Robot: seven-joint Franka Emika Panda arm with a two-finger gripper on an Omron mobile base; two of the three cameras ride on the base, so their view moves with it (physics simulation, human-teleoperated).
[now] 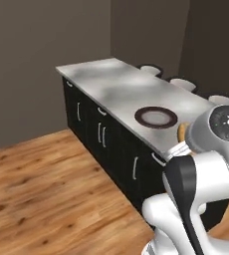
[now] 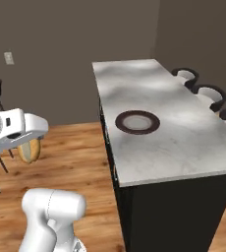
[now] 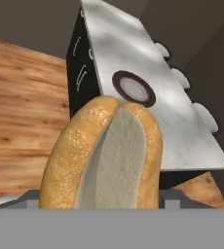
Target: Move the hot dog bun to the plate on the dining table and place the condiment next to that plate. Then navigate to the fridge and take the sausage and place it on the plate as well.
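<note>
Golden hot dog bun [image 3: 106, 155], split along its pale middle, held in the air above the wood floor, well short of the table. Round plate [image 2: 137, 121] with dark brown rim and pale centre, lying flat on the long marble dining table [image 2: 183, 142], near its front edge.
</note>
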